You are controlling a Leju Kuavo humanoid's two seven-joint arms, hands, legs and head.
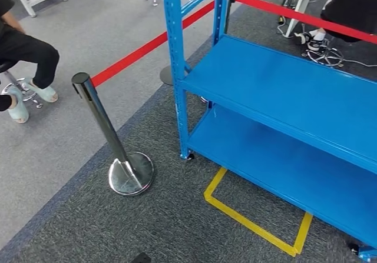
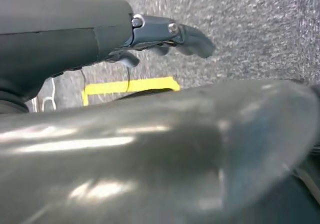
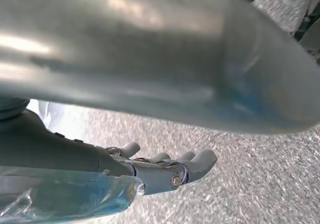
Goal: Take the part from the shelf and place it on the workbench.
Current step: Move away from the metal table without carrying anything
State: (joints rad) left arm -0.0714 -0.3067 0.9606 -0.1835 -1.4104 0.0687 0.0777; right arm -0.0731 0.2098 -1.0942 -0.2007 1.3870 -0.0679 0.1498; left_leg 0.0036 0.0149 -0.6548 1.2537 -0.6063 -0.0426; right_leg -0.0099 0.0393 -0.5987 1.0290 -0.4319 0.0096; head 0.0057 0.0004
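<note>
We see 2 bare blue shelf (image 1: 284,86) boards open from the front. A leaning post (image 1: 103,123) and red belt (image 1: 146,48) stand left of it; carpet (image 1: 169,216) before it lies free.

Shelf (image 1: 284,98) stands to the right, on the carpet (image 1: 169,216), its two boards one above the other (nothing lying on either). A floor-tape outline (image 1: 253,222) runs on the carpet just before the shelf's near-left leg, and a barrier post (image 1: 116,139) stands left of that leg, its belt (image 1: 138,52) running back past the shelf. A seated person (image 1: 22,57) is at far left, well apart from the post.
</note>
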